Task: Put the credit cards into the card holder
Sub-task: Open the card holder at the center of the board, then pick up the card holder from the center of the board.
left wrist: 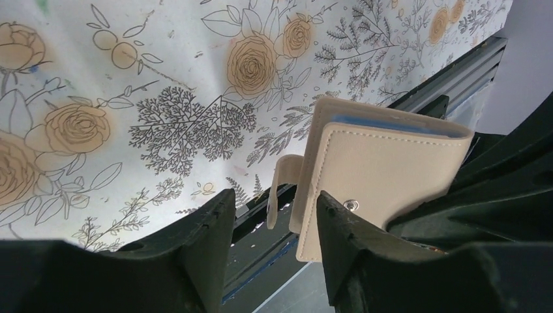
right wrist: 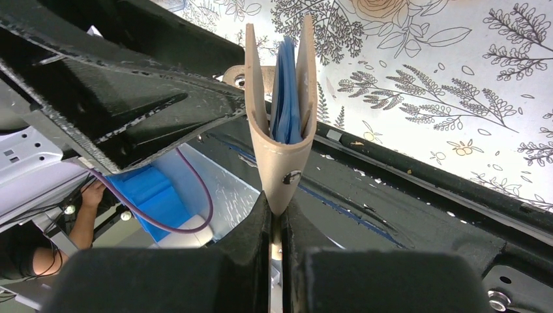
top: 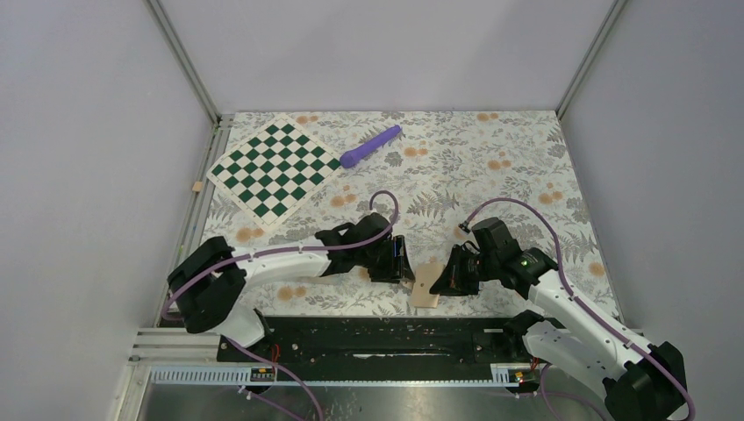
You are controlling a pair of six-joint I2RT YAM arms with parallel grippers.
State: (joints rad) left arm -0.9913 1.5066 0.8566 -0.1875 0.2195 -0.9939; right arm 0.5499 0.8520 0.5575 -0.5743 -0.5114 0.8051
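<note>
Tan card holder (right wrist: pixel 277 166) pinched between right fingers (right wrist: pixel 306 238).

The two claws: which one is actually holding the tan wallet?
The right claw, pinched shut on the folded edge of the tan wallet. The left claw stands open beside it, jaws apart, clamping nothing.

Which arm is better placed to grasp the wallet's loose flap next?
Left, probably: the left tool is open and faces the flap; the right tool is shut on the wallet.
</note>
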